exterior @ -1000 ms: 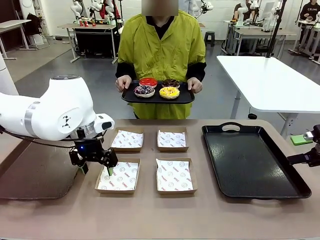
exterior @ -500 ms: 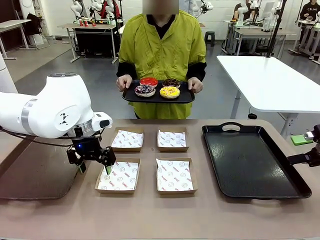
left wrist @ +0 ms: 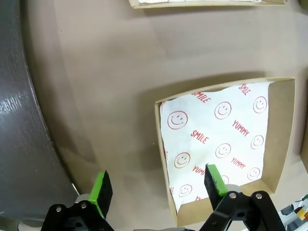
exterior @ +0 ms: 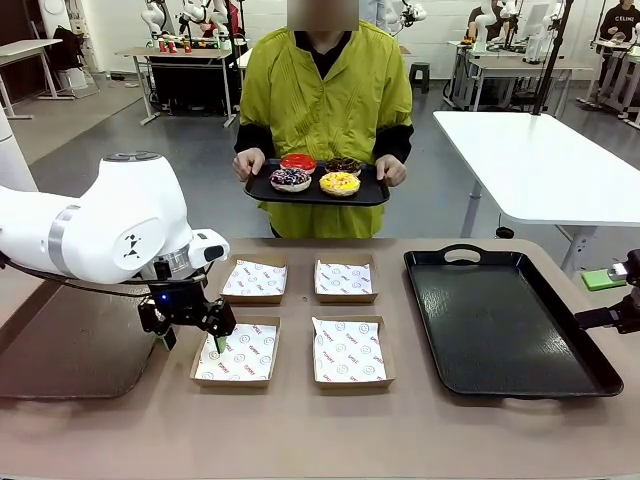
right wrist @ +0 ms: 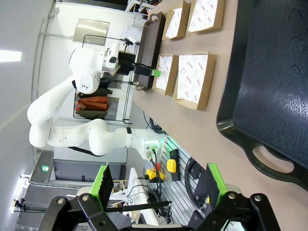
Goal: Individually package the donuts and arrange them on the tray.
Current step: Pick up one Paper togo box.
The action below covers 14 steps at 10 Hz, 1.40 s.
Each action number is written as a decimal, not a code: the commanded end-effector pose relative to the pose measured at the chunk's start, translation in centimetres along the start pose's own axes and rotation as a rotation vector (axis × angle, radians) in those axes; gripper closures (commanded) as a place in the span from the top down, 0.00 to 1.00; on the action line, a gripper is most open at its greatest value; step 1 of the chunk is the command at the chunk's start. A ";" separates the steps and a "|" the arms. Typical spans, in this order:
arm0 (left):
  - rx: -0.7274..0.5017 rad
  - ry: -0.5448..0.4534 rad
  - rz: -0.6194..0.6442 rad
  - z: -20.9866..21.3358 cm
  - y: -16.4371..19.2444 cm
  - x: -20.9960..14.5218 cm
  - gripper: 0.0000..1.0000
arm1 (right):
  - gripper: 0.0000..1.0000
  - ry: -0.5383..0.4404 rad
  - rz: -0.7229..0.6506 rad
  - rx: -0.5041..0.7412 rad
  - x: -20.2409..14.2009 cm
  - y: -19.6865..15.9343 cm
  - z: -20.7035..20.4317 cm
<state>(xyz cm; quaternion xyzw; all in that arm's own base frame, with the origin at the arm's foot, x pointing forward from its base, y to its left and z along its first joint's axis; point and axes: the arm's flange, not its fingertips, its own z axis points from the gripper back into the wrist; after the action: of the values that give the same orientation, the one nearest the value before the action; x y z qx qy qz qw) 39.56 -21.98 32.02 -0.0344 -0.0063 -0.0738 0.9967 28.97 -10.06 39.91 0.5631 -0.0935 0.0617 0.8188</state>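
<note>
Person holds the donuts [exterior: 339, 184] on a small tray [exterior: 372, 196].
Left gripper [exterior: 190, 341] spread wide over the near-left box's [exterior: 240, 352] left edge; right gripper [right wrist: 156, 185] spread too.

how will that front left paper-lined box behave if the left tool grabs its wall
Probably light: the shallow cardboard box looks thin-walled, so it may slide on the table when nudged. Its wall would likely flex when pinched, and the paper liner might shift.

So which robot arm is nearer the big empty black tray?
The right arm: it sits beside the tray, at its right rim. The left arm is across the table, jaws open over the near-left paper-lined box.
</note>
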 end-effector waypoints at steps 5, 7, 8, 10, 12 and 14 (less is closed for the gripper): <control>0.051 -0.051 0.044 -0.3 -1.1 0.9 0.00 | 1.00 -0.013 0.019 0.023 0.3 -0.2 0.0; 0.049 -0.047 0.057 -0.2 -1.0 1.1 0.07 | 1.00 -0.013 0.019 0.023 0.3 -0.2 0.0; 0.051 -0.044 0.059 -0.1 -1.1 1.4 0.00 | 1.00 -0.013 0.019 0.023 0.3 -0.2 0.0; 0.053 -0.043 0.078 0.0 -1.0 1.2 0.00 | 1.00 -0.013 0.019 0.023 0.3 -0.2 0.0; 0.055 -0.040 0.081 0.4 -1.0 1.4 0.00 | 1.00 -0.013 0.019 0.023 0.3 -0.2 0.0; 0.080 -0.050 0.118 1.9 -0.9 1.4 0.00 | 1.00 -0.013 0.019 0.023 0.3 -0.2 0.0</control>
<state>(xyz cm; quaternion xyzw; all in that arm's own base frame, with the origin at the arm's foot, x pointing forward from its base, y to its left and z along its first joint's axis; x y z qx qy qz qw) 40.59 -22.59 32.90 -0.0220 -0.0263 -0.0377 0.9987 28.97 -10.06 39.91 0.5630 -0.0940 0.0625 0.8187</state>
